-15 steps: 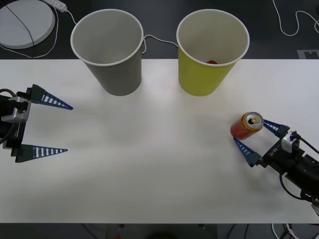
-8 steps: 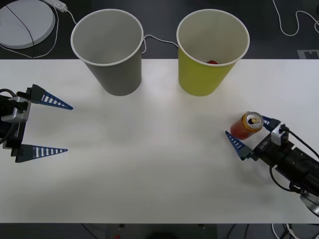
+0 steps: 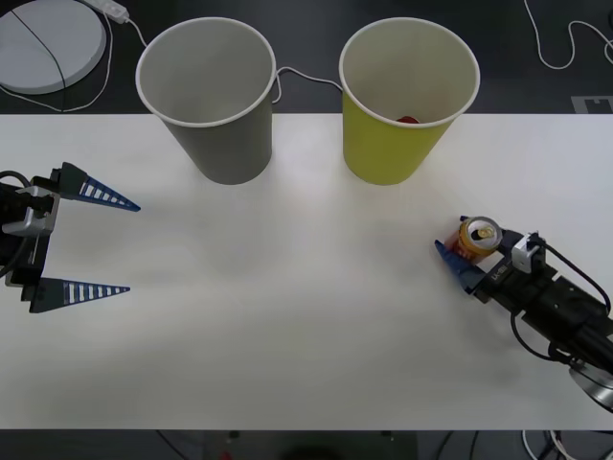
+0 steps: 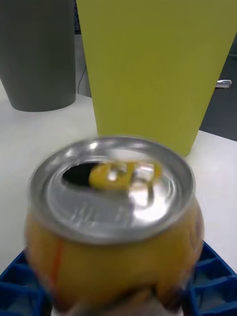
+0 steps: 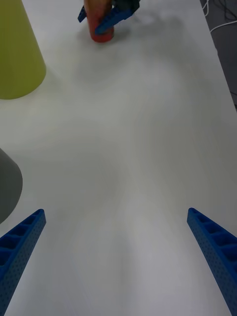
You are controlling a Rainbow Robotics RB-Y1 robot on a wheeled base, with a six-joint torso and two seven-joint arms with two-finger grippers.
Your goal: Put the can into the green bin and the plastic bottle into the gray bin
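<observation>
**A:** Can (image 3: pixel 475 240) first: where do you see it?

**B:** You have it upright on the white desk (image 3: pixel 287 316), on the robot's right side, nearer the robot than the green bin (image 3: pixel 404 105) and well apart from it. Its gold tab top faces up, and in the right wrist view the can (image 4: pixel 113 217) sits close in front of the camera with the green bin (image 4: pixel 153 69) standing behind it.

**A:** And your right claw (image 3: pixel 469 254)?

**B:** It is closed around the can, one blue finger on each side of the body, touching it. From the left wrist view you can see the blue fingers (image 5: pixel 111 19) pressed against the red can (image 5: pixel 101 29) at the far end of the desk.

**A:** The left claw (image 3: pixel 91 244)?

**B:** It hangs over the desk's left edge, spread wide with nothing between the fingers, well apart from both bins.

**A:** The bins?

**B:** The gray bin (image 3: pixel 211 96) and the green bin stand side by side at the far edge of the desk, both upright. Something small and red lies inside the green bin; you cannot tell what it is.
</observation>
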